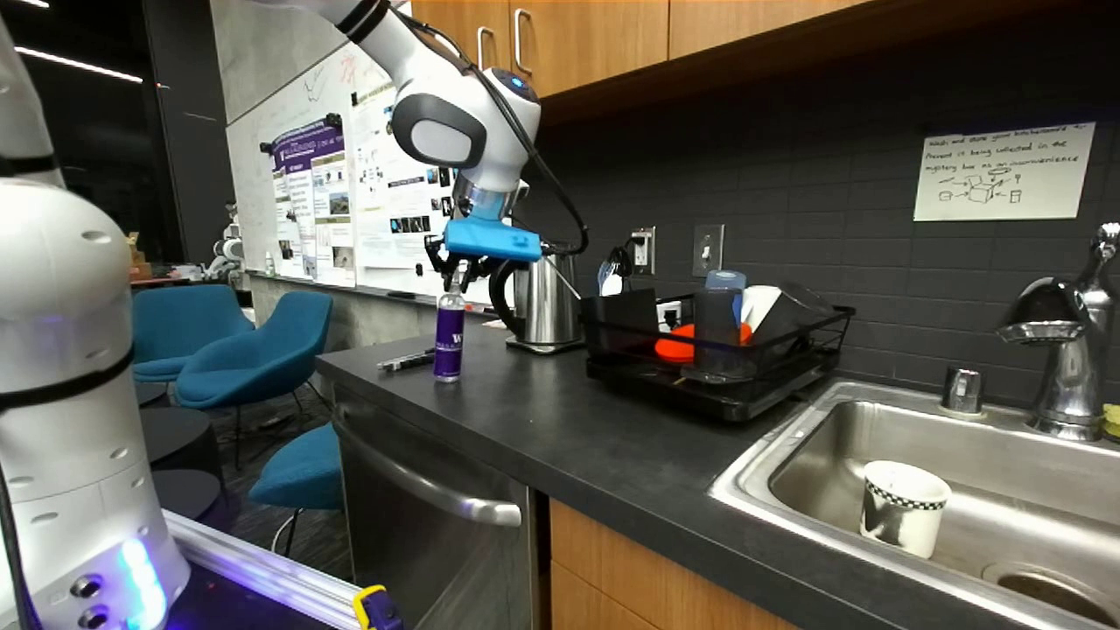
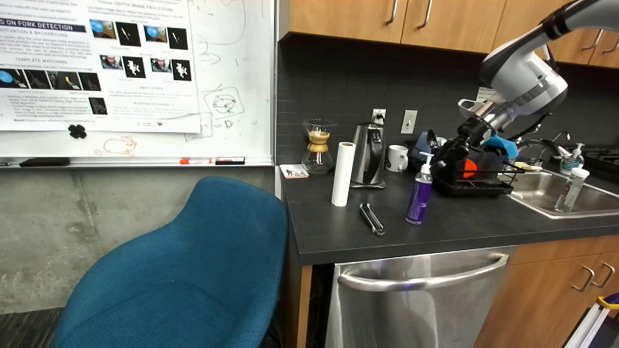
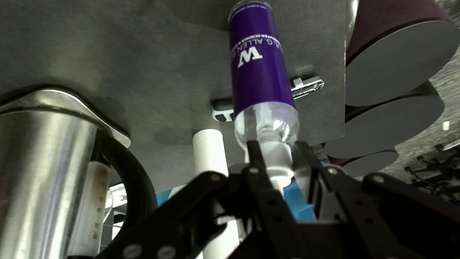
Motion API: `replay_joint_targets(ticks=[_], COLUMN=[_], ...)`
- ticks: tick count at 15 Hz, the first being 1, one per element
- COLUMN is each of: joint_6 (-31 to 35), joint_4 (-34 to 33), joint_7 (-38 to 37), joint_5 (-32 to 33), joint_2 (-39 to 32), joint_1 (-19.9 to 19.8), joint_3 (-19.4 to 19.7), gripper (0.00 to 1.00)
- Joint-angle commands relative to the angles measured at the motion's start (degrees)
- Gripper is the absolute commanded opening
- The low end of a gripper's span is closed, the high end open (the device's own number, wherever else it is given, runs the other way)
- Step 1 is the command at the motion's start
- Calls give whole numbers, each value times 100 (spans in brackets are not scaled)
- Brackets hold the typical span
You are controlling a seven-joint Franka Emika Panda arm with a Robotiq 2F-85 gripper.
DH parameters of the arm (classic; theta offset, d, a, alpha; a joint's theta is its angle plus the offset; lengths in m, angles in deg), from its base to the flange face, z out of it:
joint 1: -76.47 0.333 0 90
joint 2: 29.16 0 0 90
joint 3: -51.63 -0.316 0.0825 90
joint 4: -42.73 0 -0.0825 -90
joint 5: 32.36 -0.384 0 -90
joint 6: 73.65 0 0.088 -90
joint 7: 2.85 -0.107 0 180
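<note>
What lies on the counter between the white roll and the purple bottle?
In an exterior view, a slim black-and-silver object lies between the white roll and the purple bottle.

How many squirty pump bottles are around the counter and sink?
2: a purple pump bottle at the gripper, and another pump bottle by the sink. More could be hidden behind the dish rack.

In an exterior view a strip light (image 1: 79, 65) shone beyond the left edge of the worktop (image 1: 560, 411); above its back edge the wall (image 1: 787, 201) lay dim; below its front edge the handle (image 1: 464, 505) glared. The wrist view was murky, the gripper (image 3: 277, 154) blurred, the kettle (image 3: 43, 180) streaked with shine.
</note>
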Motion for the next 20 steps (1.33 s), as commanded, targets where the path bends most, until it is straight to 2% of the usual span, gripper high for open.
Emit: replay_joint_targets(ticks=[1, 9, 15, 20], joint_6=[-191, -507, -532, -645], joint_4=[65, 92, 186, 195], joint_7=[234, 202, 448, 788], joint_5=[181, 482, 374, 42], joint_2=[102, 100, -25, -208], joint_1=[13, -25, -29, -33], joint_3=[100, 186, 309, 409], gripper=[53, 99, 100, 100])
